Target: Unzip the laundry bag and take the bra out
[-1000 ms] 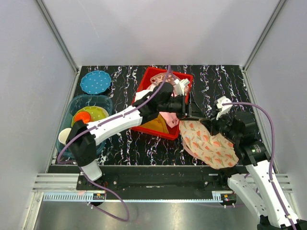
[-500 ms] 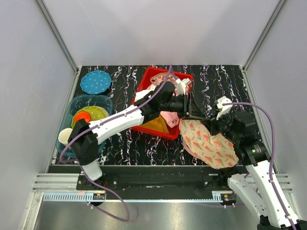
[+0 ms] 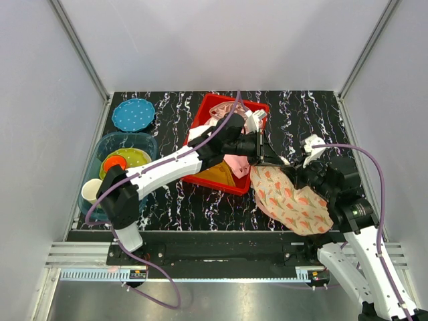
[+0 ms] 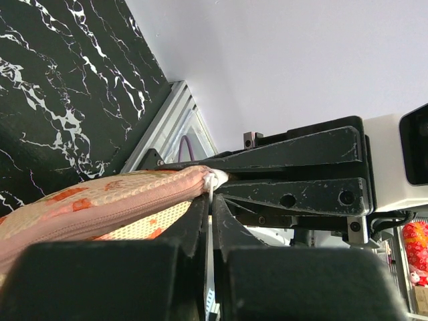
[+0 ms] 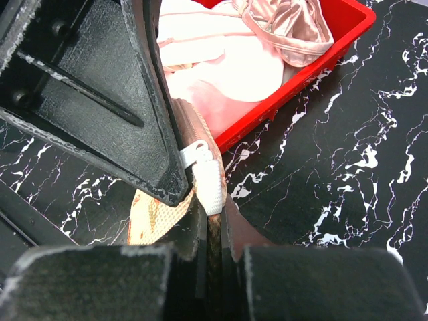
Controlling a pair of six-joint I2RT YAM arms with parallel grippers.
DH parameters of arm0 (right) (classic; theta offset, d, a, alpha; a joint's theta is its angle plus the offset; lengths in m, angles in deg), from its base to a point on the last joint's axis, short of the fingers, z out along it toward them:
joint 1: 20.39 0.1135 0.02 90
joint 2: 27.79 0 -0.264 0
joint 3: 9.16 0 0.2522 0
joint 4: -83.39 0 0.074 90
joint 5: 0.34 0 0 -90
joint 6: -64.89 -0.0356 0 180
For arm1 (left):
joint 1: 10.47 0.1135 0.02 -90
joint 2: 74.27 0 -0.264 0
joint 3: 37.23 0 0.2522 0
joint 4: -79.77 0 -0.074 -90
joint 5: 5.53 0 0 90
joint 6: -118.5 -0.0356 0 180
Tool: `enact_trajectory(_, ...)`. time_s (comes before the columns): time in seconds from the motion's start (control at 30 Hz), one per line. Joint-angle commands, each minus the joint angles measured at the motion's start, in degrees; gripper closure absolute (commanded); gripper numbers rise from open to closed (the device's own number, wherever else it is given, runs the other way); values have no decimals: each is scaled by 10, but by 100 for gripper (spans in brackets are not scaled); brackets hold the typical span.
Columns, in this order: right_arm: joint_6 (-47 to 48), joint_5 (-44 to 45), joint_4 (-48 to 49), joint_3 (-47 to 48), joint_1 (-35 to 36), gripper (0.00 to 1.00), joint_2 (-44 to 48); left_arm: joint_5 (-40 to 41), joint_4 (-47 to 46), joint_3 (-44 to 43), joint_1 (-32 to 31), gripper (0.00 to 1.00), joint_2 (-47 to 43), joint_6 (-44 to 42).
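The laundry bag [image 3: 292, 202], peach with red-orange flowers, hangs from my grippers over the black marbled table to the right of the red bin [image 3: 262, 110]. My left gripper [image 3: 269, 159] reaches across the bin to the bag's far end. In the left wrist view it [image 4: 211, 200] is shut on the thin white zipper pull [image 4: 213, 184] beside the pink zipper seam [image 4: 100, 208]. My right gripper [image 3: 289, 172] meets it from the right. In the right wrist view it [image 5: 212, 208] is shut on the bag's white ribbed end tab [image 5: 212, 187]. The bra is out of view.
Pale pink and white garments [image 5: 214, 73] and a glossy pink item [image 5: 287, 23] lie in the red bin [image 5: 334, 41]. At the left stand a blue tub [image 3: 100, 150] with dishes, a blue dotted plate [image 3: 133, 114] and a cup [image 3: 90, 190]. Walls close three sides.
The left gripper's jaws, open a second ago, have closed on the zipper pull at the bag's end. The right gripper has kept its hold and barely moved.
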Motion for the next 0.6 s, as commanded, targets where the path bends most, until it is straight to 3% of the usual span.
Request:
enact_trajectory(0.0,7,-8,-7,14,1,100,10,-8,-17,-17,14,100,-18,-6)
enact_trajectory(0.33,24,59,-27,11,2,100,81,1,41,36,98,100,-90,-67)
enact_trajectory(0.57,0,101,9,-30,0,100,157,-49,72,35,134,100,-86,-120)
